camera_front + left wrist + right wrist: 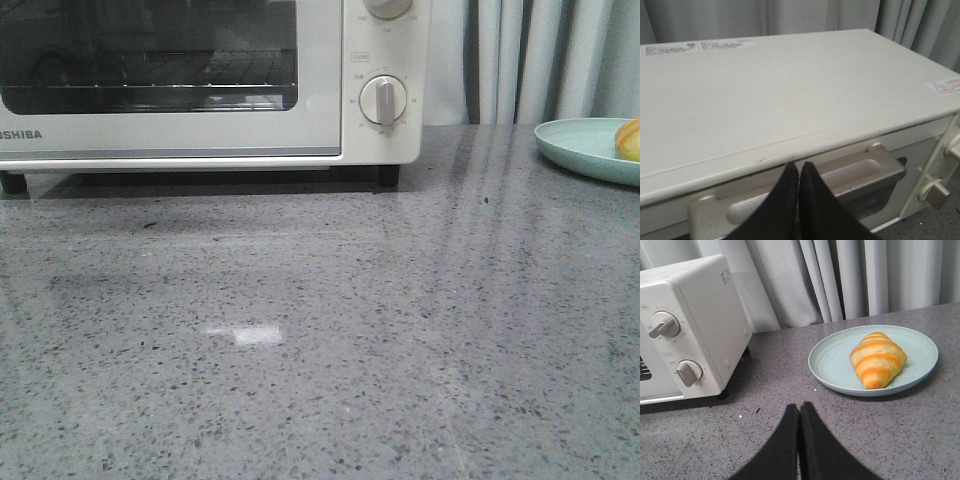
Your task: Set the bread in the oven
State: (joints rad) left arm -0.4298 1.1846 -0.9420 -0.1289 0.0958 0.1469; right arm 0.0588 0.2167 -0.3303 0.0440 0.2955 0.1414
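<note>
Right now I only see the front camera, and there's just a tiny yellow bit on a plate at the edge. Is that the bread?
Observer: Yes. The right wrist view shows the whole bread, a striped croissant lying on the pale blue plate.
Operator: Is anything grabbing it?
Observer: No. The right end effector is shut and empty, short of the plate.
Operator: Where's the other arm?
Observer: The left end effector is shut, just above the handle on the oven door.
Operator: Is the door open?
Observer: It looks closed; the handle sits up against the oven's top front edge.
</note>
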